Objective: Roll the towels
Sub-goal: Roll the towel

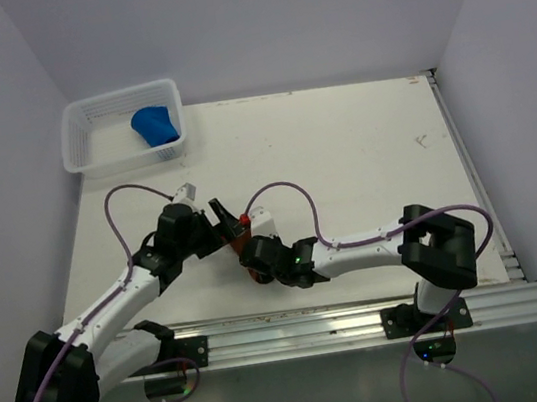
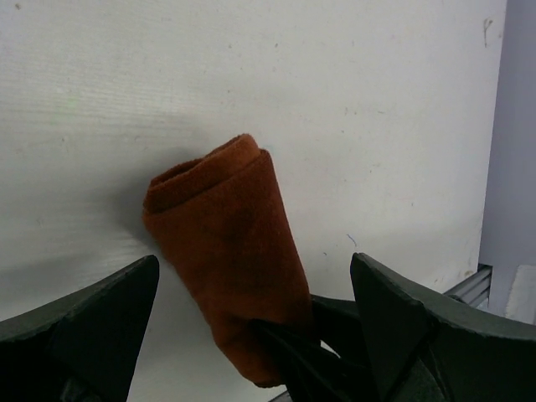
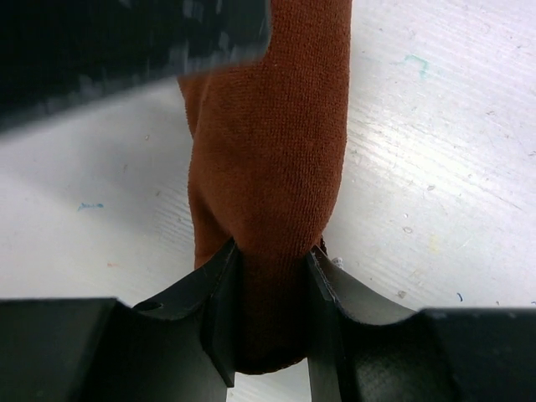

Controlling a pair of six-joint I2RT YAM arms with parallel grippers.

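Observation:
A rust-brown towel (image 2: 222, 251), rolled into a tight tube, lies on the white table (image 2: 335, 100) between my two grippers. My right gripper (image 3: 268, 327) is shut on the roll's near end (image 3: 268, 167). My left gripper (image 2: 254, 264) stands wide open, one finger on each side of the roll and neither touching it. From above, only a small rust patch of this towel (image 1: 240, 229) shows between the left gripper (image 1: 222, 216) and the right gripper (image 1: 248, 244). The bright blue towel (image 1: 156, 125) lies bunched in the basket.
A white mesh basket (image 1: 77, 139) stands at the table's far left corner against the walls. A metal rail (image 1: 367, 318) runs along the near edge. White walls close in the left, back and right sides.

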